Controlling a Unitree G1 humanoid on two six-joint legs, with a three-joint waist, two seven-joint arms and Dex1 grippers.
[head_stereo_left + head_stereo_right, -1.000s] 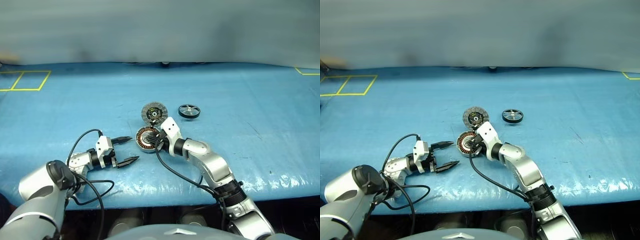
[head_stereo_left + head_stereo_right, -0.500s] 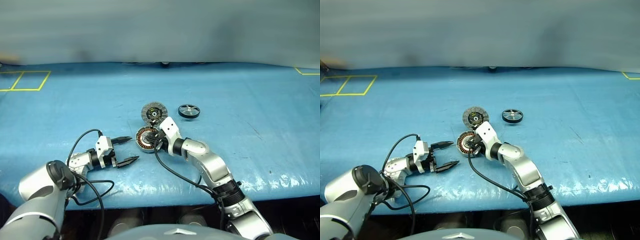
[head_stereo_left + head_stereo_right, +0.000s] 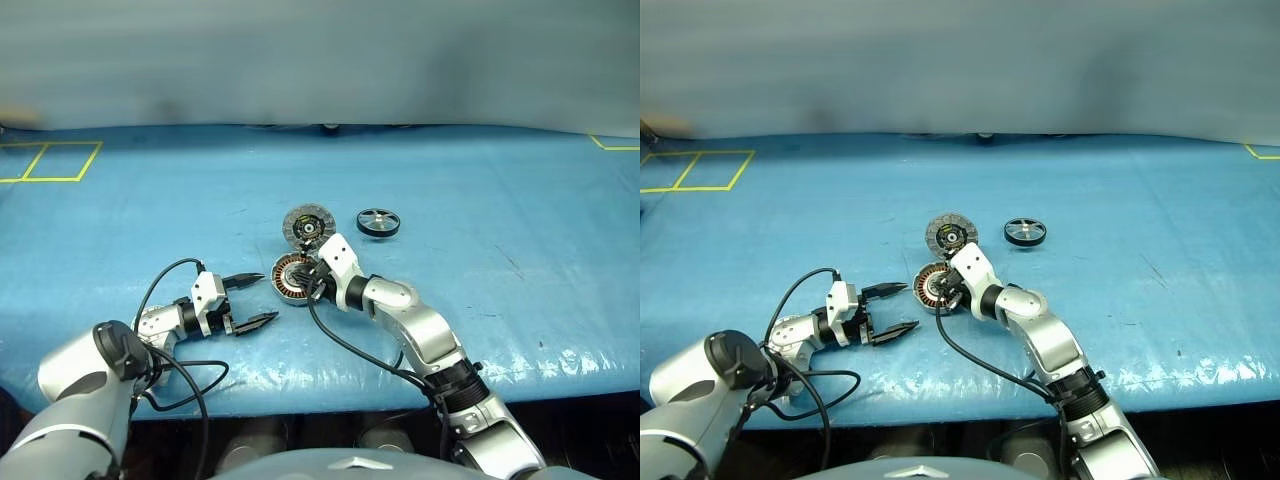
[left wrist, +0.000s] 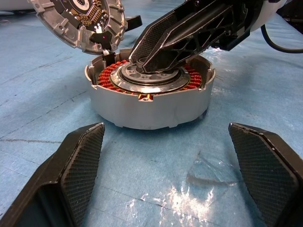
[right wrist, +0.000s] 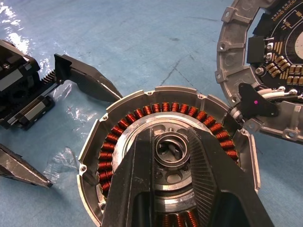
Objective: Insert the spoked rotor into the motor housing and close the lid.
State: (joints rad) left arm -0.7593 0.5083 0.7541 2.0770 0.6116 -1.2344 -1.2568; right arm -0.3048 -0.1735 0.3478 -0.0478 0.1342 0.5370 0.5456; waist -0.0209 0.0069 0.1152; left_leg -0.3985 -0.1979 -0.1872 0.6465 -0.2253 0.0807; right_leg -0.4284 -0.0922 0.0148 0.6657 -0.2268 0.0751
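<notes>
Nothing is inserted yet: the spoked rotor [image 3: 378, 222] sits untouched on the blue table [image 3: 520, 200], off to the far right of the motor housing [image 3: 293, 278], well apart from both arms. The lid [image 3: 305, 224] stands flipped open on the housing's far edge, circuit-board face showing. Over the housing, the right gripper [image 5: 173, 156] has its fingers narrowly parted around the silver centre hub [image 5: 173, 150], apparently pinching it. Just left of the housing, the left gripper [image 3: 256, 299] waits with jaws wide apart, holding nothing. Fetching the rotor, seating it and shutting the lid all remain.
</notes>
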